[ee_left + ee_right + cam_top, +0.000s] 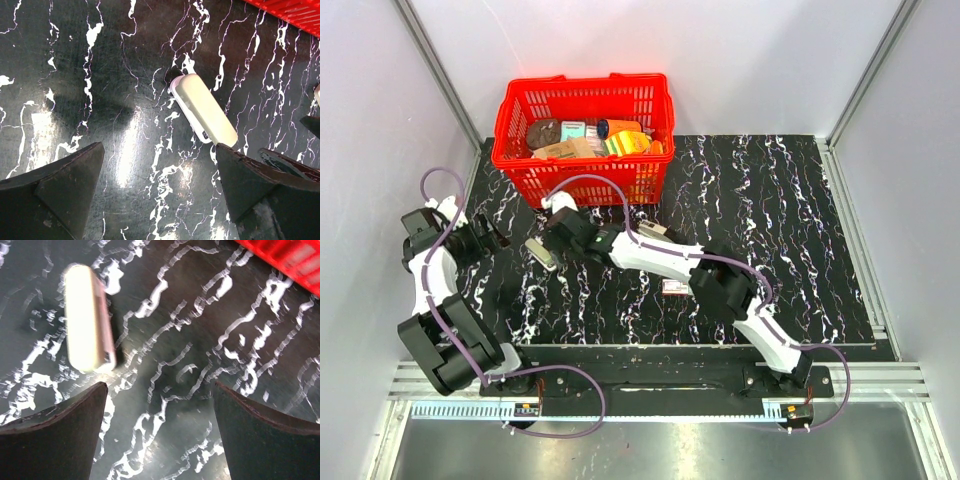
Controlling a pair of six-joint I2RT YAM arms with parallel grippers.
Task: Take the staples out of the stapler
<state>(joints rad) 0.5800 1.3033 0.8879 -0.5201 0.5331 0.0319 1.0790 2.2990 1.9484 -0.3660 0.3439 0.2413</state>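
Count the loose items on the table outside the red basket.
3: beige bar by the right gripper, red-and-white box beside the right arm, stapler partly behind it; others may be hidden.

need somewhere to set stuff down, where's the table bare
Widest bare patch: black marbled tabletop right of the red plastic basket, beyond the right arm. Crowded in front of the basket: right gripper, short beige bar.
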